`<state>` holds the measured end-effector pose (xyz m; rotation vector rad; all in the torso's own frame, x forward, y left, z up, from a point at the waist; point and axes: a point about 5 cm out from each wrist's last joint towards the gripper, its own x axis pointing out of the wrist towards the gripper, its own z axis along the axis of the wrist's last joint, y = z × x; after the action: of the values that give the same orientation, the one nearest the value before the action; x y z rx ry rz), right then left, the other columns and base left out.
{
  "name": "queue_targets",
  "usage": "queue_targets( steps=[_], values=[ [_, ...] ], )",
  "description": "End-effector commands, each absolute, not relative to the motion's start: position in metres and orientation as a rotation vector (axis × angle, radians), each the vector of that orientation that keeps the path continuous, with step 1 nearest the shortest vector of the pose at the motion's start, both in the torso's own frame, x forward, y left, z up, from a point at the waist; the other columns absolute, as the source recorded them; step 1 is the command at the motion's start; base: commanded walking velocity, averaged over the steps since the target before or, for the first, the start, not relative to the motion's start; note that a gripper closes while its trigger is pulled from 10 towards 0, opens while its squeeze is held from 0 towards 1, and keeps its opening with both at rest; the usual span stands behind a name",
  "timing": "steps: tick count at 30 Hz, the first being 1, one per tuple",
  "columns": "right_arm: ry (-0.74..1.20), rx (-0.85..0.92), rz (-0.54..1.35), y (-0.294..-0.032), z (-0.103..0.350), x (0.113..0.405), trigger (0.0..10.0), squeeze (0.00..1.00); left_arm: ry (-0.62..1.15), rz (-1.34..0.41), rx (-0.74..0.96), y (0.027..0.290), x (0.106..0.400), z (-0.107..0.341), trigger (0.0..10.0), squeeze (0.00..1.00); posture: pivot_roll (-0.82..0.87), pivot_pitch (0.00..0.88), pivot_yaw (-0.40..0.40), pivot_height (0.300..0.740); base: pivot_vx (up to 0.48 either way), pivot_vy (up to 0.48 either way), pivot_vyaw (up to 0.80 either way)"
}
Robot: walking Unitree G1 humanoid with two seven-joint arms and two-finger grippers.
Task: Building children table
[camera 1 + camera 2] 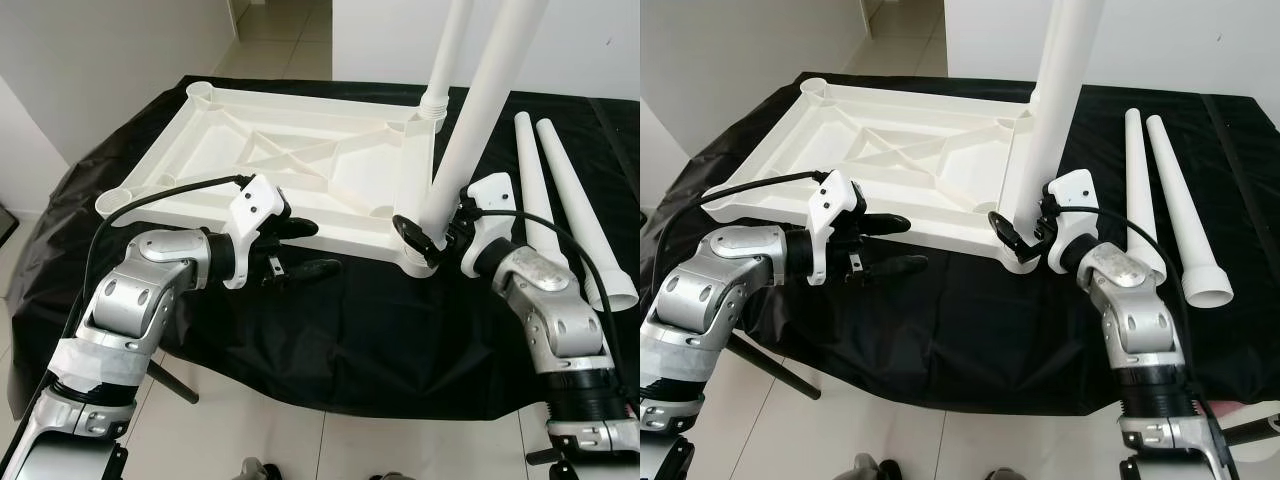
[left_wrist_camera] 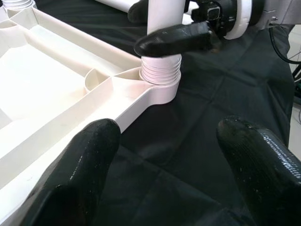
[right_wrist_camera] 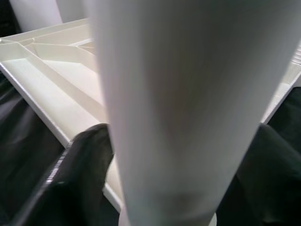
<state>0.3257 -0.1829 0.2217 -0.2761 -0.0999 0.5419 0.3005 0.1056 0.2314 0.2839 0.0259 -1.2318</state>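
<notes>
A white table top (image 1: 300,150) lies upside down on a black cloth. One white leg (image 1: 445,60) stands in the far right corner socket. A second leg (image 1: 485,110) stands tilted in the near right socket (image 2: 160,77), where its threaded base shows. My right gripper (image 1: 425,225) is open around this leg just above the socket, its fingers (image 3: 80,174) on both sides of the leg (image 3: 188,108). At the top's front edge my left gripper (image 1: 305,248) is open and holds nothing; one of its fingers (image 2: 89,165) is over the rim, the other over the cloth.
Two loose white legs (image 1: 560,190) lie side by side on the cloth at the right. The left corner sockets (image 1: 120,198) stand empty. The black cloth (image 1: 380,330) hangs over the front edge. A dark rod (image 1: 175,380) slants over the tiled floor at lower left.
</notes>
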Motion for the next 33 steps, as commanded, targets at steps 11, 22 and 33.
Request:
queue_targets(
  steps=[11, 22, 33],
  values=[
    [-0.035, -0.281, 0.627, -0.177, 0.209, 0.33, 0.0, 0.0, 0.012, -1.166, 0.263, 0.106, 0.303, 0.235, 10.0, 0.0, -0.09, 0.147, 0.101, 0.74, 0.0, 0.0, 0.0],
    [0.077, -0.286, 0.291, -0.186, 0.181, 0.338, 0.0, 0.0, -0.006, -1.174, 0.259, 0.101, 0.303, 0.237, 10.0, 0.0, -0.1, 0.143, 0.095, 0.74, 0.0, 0.0, 0.0],
    [0.154, -0.187, -0.123, -0.179, 0.148, 0.322, 0.0, 0.0, -0.006, -1.18, 0.26, 0.1, 0.303, 0.237, 10.0, 0.0, -0.1, 0.136, 0.094, 0.74, 0.0, 0.0, 0.0]
  ],
)
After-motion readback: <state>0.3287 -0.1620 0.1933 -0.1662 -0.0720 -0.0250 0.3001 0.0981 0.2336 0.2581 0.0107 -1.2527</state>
